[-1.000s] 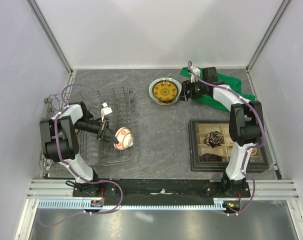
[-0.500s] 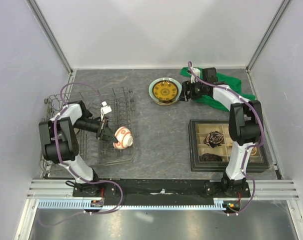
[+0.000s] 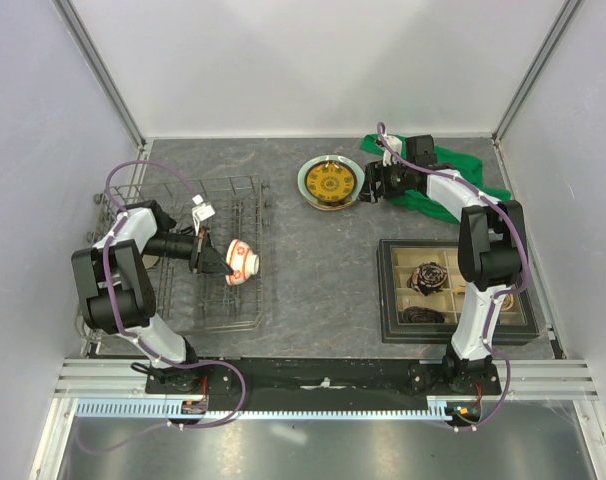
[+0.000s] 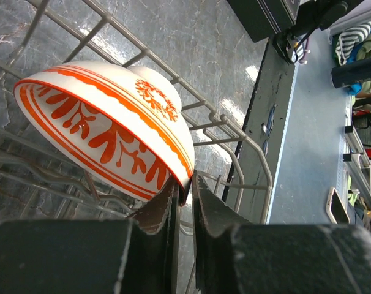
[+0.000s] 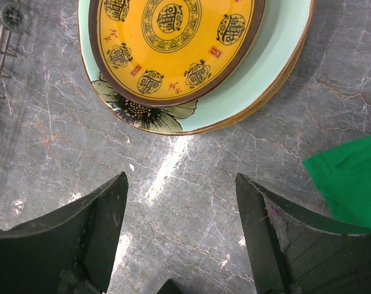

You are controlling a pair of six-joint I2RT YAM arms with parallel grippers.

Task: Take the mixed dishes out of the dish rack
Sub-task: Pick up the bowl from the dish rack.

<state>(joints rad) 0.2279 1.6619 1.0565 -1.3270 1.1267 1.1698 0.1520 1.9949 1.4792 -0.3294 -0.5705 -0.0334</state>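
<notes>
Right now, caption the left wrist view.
Left pincer clamps the rim of the red-and-white bowl over the dish rack.

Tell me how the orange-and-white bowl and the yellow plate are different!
The orange-and-white patterned bowl is deep and tipped sideways, held by the left hand over the grey wire dish rack; the yellow-gold patterned plate is shallow and flat, stacked on a pale green plate, untouched. Both are round and patterned.

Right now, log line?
left end effector: shut on red-and-white patterned bowl, over grey wire dish rack | right end effector: open, near yellow-gold patterned plate on pale green plate
</notes>
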